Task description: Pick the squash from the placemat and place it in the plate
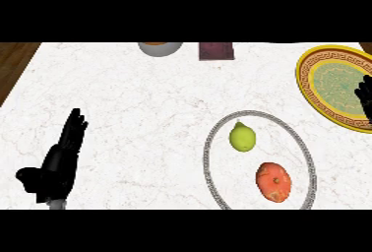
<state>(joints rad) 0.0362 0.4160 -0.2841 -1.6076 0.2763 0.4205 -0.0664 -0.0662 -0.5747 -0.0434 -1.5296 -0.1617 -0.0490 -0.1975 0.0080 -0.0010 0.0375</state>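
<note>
On placemat (218,129): squash (274,181), pear (242,137)

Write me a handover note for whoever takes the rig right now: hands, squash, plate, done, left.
Left hand: open, fingers straight, resting at lower left, holds nothing.
Right hand: only fingers show at the right edge, over the plate; grip state unclear, nothing visibly held.
Squash: orange, lying on the placemat, beside a pear.
Done: nothing; the plate shows no squash.
Left: grasp squash, carry it to the plate, release.
</note>
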